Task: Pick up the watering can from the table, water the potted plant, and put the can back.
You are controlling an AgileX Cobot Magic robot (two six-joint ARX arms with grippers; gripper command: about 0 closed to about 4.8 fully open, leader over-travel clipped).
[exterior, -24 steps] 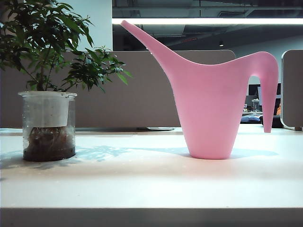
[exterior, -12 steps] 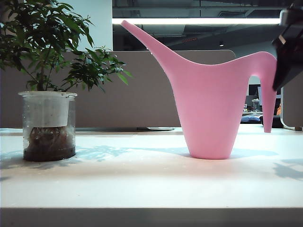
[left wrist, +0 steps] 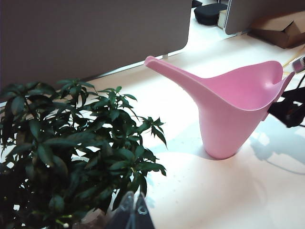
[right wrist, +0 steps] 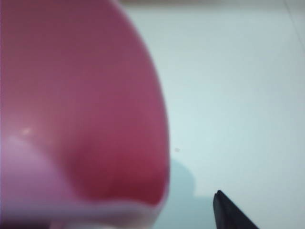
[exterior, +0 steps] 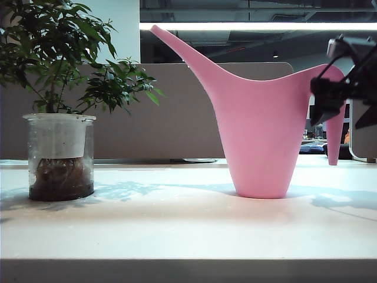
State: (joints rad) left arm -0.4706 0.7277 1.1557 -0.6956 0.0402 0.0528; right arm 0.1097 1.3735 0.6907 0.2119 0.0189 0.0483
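Observation:
The pink watering can [exterior: 259, 141] stands upright on the white table [exterior: 177, 230], spout pointing toward the potted plant [exterior: 59, 147] at the left. My right gripper [exterior: 340, 119] hangs at the can's arched handle [exterior: 334, 138], open, one finger on each side of it. In the right wrist view the blurred pink handle [right wrist: 81, 109] fills the left half of the frame and only one dark fingertip [right wrist: 225, 206] shows, apart from it. My left gripper [left wrist: 134, 206] is shut on nothing, just beside the plant's leaves [left wrist: 71, 143], far from the can [left wrist: 238, 109].
A grey partition [exterior: 177, 112] runs behind the table. A cardboard box [left wrist: 281, 28] and a dark object lie on the white table tops. The table's thick front edge [exterior: 188, 270] is near the exterior camera.
My right gripper has come in from the upper right, dropped to the can's handle and spread its jaws. The can, the plant and the left gripper have not moved.

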